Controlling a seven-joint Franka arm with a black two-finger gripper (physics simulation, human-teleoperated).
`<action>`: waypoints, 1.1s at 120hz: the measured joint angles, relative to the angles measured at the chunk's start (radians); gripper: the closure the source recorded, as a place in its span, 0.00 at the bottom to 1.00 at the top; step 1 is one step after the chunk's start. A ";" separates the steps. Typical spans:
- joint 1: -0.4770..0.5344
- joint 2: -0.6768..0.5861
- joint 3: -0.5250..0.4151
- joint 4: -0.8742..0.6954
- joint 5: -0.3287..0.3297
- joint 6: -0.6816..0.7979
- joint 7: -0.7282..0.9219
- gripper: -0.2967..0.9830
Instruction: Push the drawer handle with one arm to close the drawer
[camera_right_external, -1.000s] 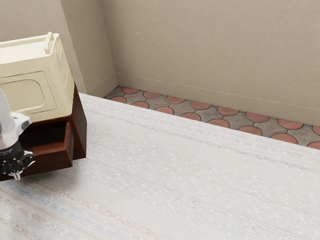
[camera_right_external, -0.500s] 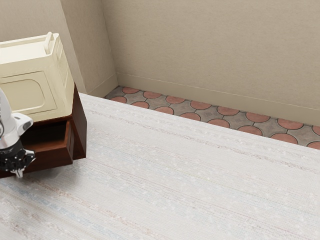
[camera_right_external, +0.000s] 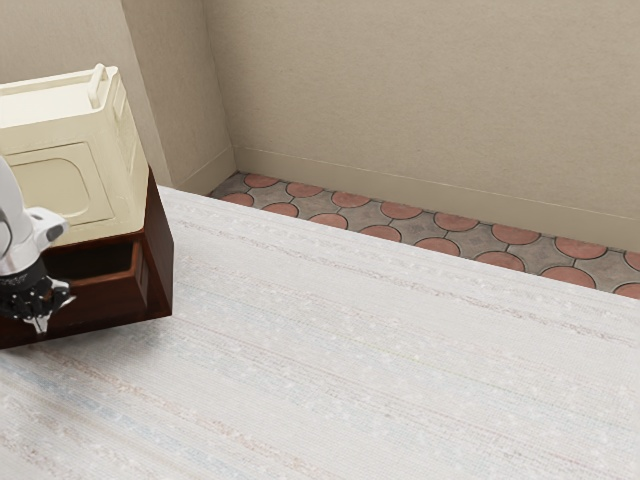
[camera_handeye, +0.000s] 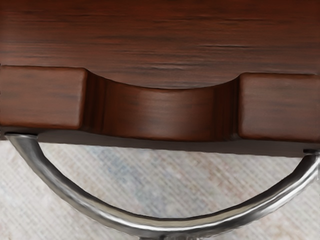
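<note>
The wide surface (camera_right_external: 380, 360) carries the dark brown cabinet (camera_right_external: 160, 265), and on top of this cabinet sits the big cream box (camera_right_external: 62, 190). The drawer (camera_right_external: 105, 303) is the part which matters: it stands partly out of the cabinet, and its dark inside is visible, so the task is not finished. I would judge that a moderate part of the closing remains, because the drawer front is not level with the cabinet.

The pincer (camera_right_external: 39, 325) is in front of the drawer, low, near its face. Whether it is apart or together, I cannot tell. The curved metal handle (camera_handeye: 170, 225) is on the outer face of the drawer, just by the pincer, so the approach seems done and what is left is the push inward. Smallest is the scooped notch (camera_handeye: 160, 117) in the drawer's upper edge, between the handle's two ends.
</note>
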 joint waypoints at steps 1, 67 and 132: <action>0.000 0.002 0.000 0.003 0.000 0.001 0.001 0.85; 0.007 0.165 0.021 0.166 0.002 0.012 0.079 0.85; 0.005 0.265 0.021 0.275 0.001 0.014 0.138 0.84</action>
